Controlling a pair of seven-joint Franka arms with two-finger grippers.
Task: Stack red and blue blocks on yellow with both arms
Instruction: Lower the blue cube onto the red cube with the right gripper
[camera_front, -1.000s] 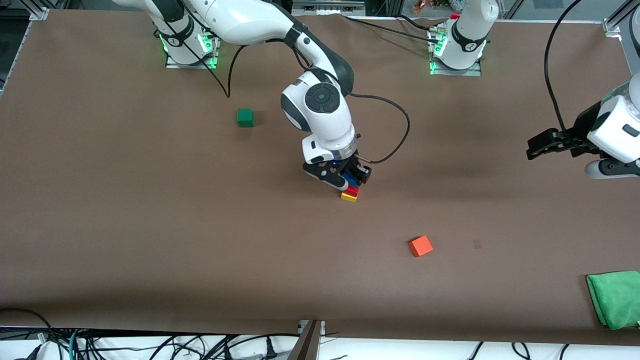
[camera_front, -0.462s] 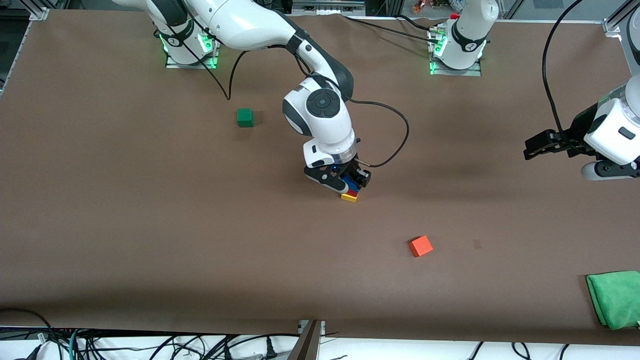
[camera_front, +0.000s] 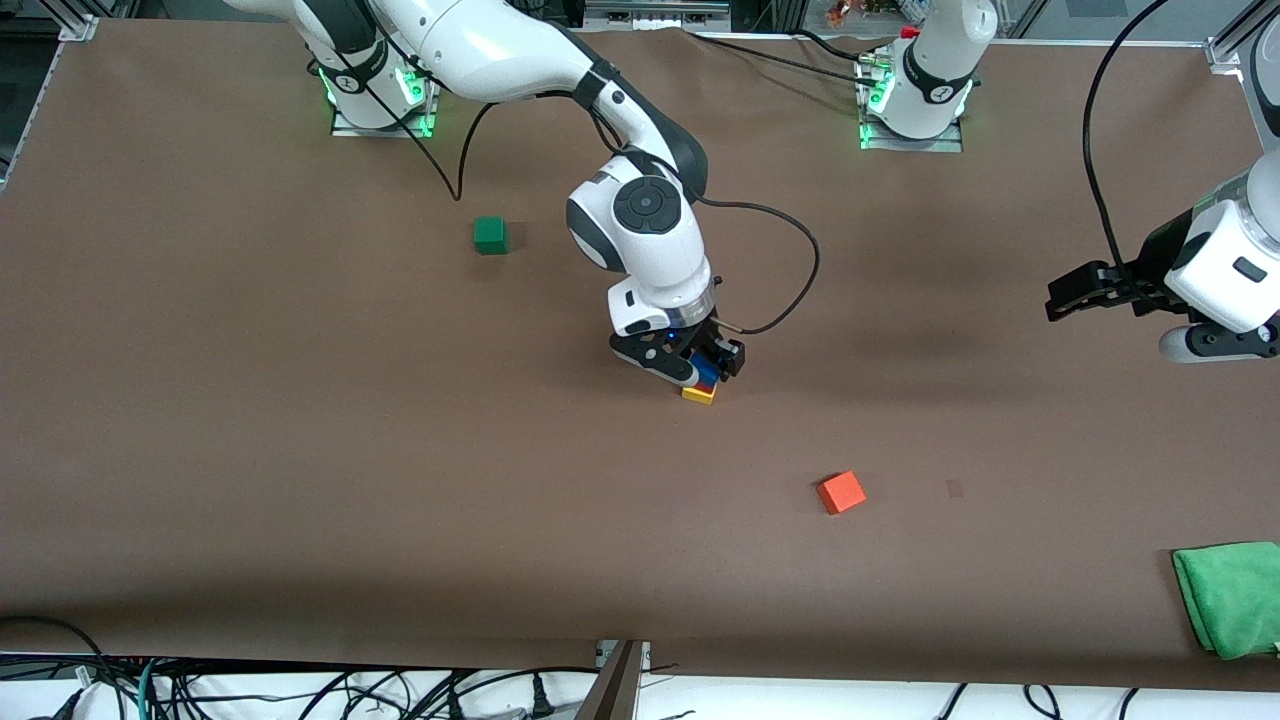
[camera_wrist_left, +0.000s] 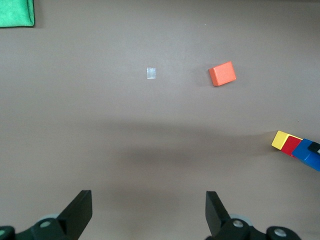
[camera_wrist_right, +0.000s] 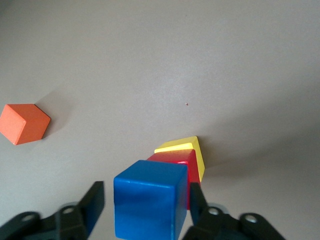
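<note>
At mid-table the blue block (camera_wrist_right: 150, 205) sits on the red block (camera_wrist_right: 175, 162) atop the yellow block (camera_wrist_right: 186, 148), flanked by the right gripper's (camera_wrist_right: 145, 202) released fingers (camera_wrist_right: 92, 200), while the left gripper (camera_wrist_left: 149, 212) waits over the table's left-arm end, spread wide and holding nothing.

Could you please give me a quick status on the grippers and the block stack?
Right gripper open around blue block, atop red block on yellow block. Left gripper open, waiting over bare table. Nothing obstructing.
</note>
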